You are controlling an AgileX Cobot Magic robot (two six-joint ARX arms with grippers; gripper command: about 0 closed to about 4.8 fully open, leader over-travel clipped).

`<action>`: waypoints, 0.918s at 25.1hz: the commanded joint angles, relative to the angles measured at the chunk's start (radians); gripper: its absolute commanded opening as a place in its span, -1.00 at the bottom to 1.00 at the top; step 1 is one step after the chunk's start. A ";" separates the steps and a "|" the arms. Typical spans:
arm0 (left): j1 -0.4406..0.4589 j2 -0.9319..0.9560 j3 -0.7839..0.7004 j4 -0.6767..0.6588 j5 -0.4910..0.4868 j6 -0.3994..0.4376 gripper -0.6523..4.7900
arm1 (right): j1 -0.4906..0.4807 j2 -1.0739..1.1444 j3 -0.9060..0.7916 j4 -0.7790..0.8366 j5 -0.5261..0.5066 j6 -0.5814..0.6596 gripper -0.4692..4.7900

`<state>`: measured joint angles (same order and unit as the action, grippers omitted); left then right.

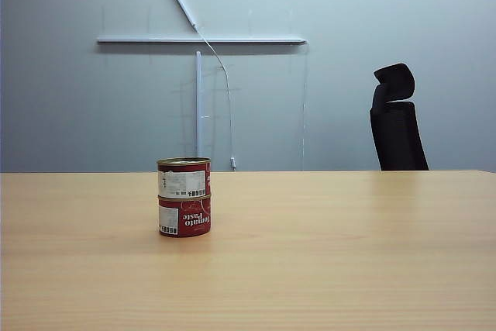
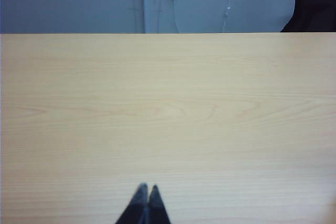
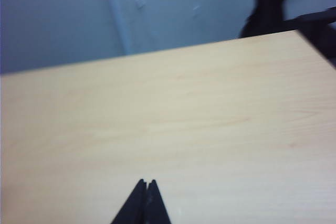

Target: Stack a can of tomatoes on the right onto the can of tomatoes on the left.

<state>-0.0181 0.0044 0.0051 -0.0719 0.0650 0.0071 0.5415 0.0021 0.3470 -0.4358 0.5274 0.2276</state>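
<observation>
Two red cans of tomatoes stand stacked on the wooden table (image 1: 325,253), left of centre in the exterior view. The upper can (image 1: 184,178) rests squarely on the lower can (image 1: 184,216), whose "Tomato Paste" label reads upside down. Neither arm shows in the exterior view. In the left wrist view my left gripper (image 2: 146,187) is shut and empty over bare table (image 2: 168,108). My right gripper (image 3: 146,182) is likewise shut with nothing between its fingertips, above bare wood (image 3: 173,124). No can appears in either wrist view.
A black office chair (image 1: 396,120) stands behind the table's far edge on the right, also blurred in the right wrist view as the chair (image 3: 273,3). A grey wall with a white rail (image 1: 201,39) and cable is behind.
</observation>
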 commanded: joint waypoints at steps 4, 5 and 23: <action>0.000 0.001 0.004 0.005 0.003 0.000 -0.77 | -0.235 0.002 -0.174 0.364 -0.243 0.000 -0.85; 0.000 0.001 0.004 0.005 0.003 0.000 -0.77 | -0.277 0.002 -0.190 0.386 -0.303 0.000 -0.85; 0.000 0.001 0.004 0.005 0.003 0.000 -0.77 | -0.643 -0.003 -0.346 0.530 -0.657 -0.027 -0.86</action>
<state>-0.0181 0.0040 0.0048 -0.0719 0.0650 0.0067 -0.1036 0.0010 0.0048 0.0696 -0.1455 0.2039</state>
